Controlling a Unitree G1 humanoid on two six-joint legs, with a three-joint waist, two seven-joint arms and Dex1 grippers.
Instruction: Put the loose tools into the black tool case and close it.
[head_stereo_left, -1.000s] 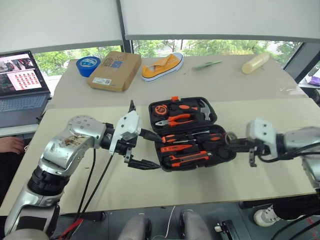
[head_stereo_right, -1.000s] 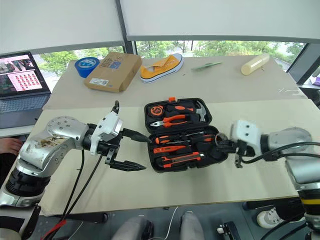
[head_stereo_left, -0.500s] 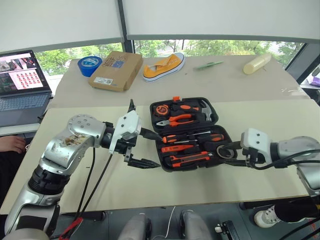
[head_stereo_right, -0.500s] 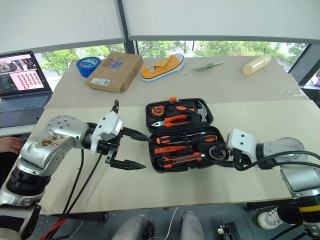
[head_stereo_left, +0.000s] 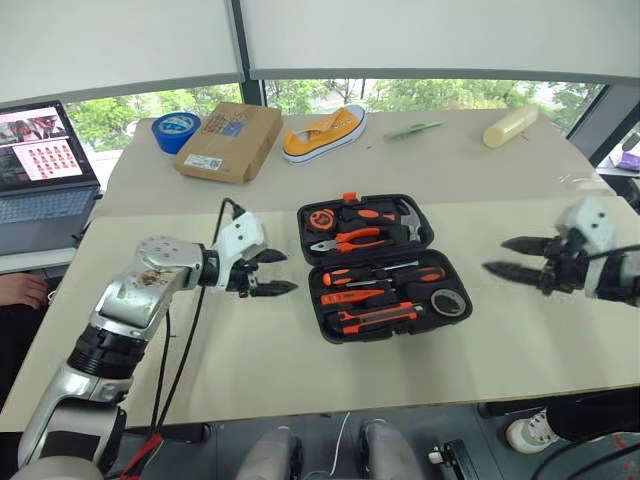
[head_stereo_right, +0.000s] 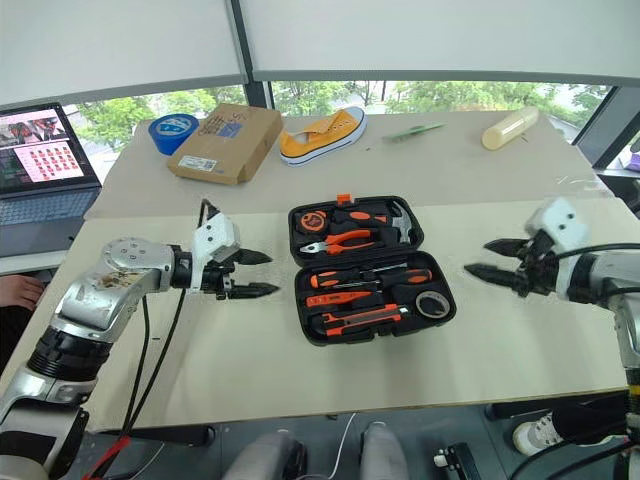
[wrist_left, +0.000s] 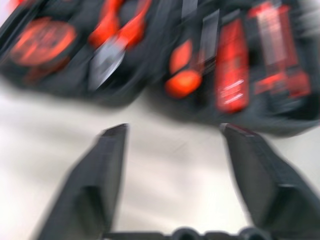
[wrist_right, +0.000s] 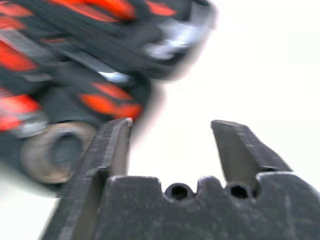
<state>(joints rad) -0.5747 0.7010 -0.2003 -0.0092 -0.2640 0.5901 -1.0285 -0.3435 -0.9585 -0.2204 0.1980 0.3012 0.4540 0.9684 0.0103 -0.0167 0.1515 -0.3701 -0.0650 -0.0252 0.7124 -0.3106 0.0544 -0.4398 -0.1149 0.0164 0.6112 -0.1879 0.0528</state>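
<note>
**Both end effectors empty beside the open tool case**

Two end effectors flank the black tool case (head_stereo_left: 384, 266), which lies open on the table (head_stereo_left: 300, 350) with its lid laid flat on the far side. The left end effector (head_stereo_left: 272, 272) hovers just off the case's left edge, its two black fingers parted with bare table between them, nothing held. The right end effector (head_stereo_left: 512, 256) hangs well to the right of the case, apart from it, fingers likewise spread and empty, pointing back toward the case.

In the near half of the case sit the orange-and-black screwdrivers (head_stereo_left: 385, 276), lying side by side across their slots, with the utility knife (head_stereo_left: 378, 318) along the front edge. The round grey-black disc (head_stereo_left: 447, 301) rests at the near right corner of that half. The far half holds orange-handled pliers (head_stereo_left: 345, 240), a small hammer (head_stereo_left: 408, 216) at its right end and a round orange item at its left end. The orange latch (head_stereo_left: 349, 197) sticks up from the far rim.

Farther back on the table lie a brown cardboard box (head_stereo_left: 230, 140), a blue tape roll (head_stereo_left: 176, 130), a yellow shoe (head_stereo_left: 324, 133) and a pale cylinder (head_stereo_left: 511, 126). A laptop (head_stereo_left: 42, 175) stands open at the left.
</note>
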